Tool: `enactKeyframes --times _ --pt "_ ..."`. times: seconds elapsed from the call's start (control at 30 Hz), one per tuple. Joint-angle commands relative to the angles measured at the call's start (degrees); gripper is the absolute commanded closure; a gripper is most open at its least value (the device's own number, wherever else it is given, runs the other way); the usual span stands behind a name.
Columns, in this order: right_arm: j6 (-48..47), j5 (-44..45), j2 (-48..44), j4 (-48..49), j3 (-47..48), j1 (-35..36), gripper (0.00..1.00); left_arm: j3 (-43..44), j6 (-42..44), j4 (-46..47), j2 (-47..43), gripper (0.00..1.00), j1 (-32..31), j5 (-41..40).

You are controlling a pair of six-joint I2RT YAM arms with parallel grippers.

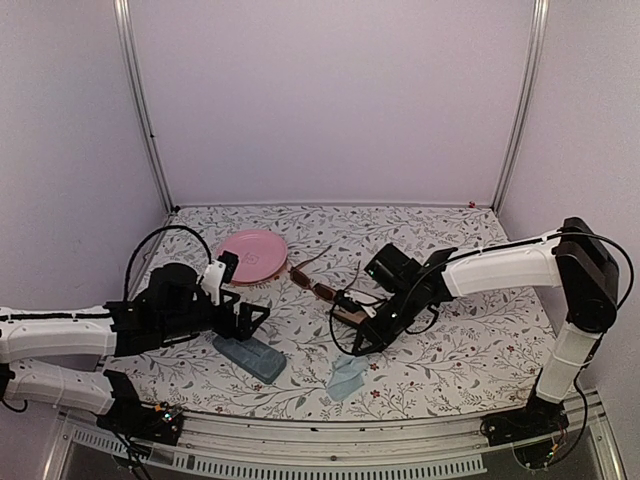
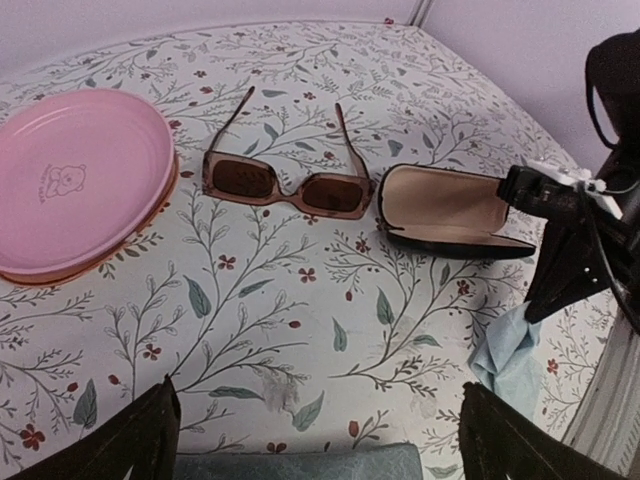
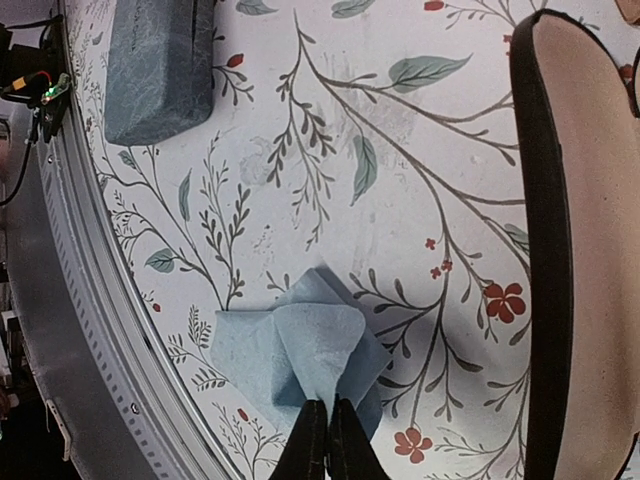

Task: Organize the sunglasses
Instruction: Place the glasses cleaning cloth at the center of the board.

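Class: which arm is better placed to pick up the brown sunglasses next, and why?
Probably left: the left gripper is open, facing the sunglasses; the right gripper is shut over the blue cloth.

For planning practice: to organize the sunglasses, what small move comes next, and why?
Probably the open left gripper should advance toward the reddish-brown, dark-lensed sunglasses: they lie unfolded beside the open black hard case, and the right gripper is shut.
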Motion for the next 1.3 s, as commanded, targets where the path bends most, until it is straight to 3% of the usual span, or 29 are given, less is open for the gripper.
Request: enactKeyframes --times 0.0,0.3,0.57,0.97,1.0,1.27 --pt "-2.4 1.0 -0.5 -0.5 0.4 -0.5 0.94 0.3 4.8 8.1 3.8 0.04 -2.5 6.6" --pt "-8.1 -2.1 -6.8 7.7 -7.4 -0.6 0.94 1.8 7.6 20.5 17.7 0.24 -3.4 24.5" --pt "-8.9 -3.9 -8.7 14.6 -13.9 -0.4 0.92 10.0 5.8 24.5 33.7 0.45 -4.9 34.9" --pt "-3.8 -2.4 -9.5 20.5 -20.4 -0.5 0.82 15.8 3.7 25.2 43.3 0.54 -7.8 35.8" --pt "-3.7 -2.3 -9.7 20.7 -20.7 -0.5 0.77 16.0 3.7 25.2 43.4 0.54 -7.9 35.8" --pt "-1.9 -3.4 -10.3 26.1 -22.3 -0.6 0.61 16.6 3.8 24.9 44.6 0.54 -8.2 35.6"
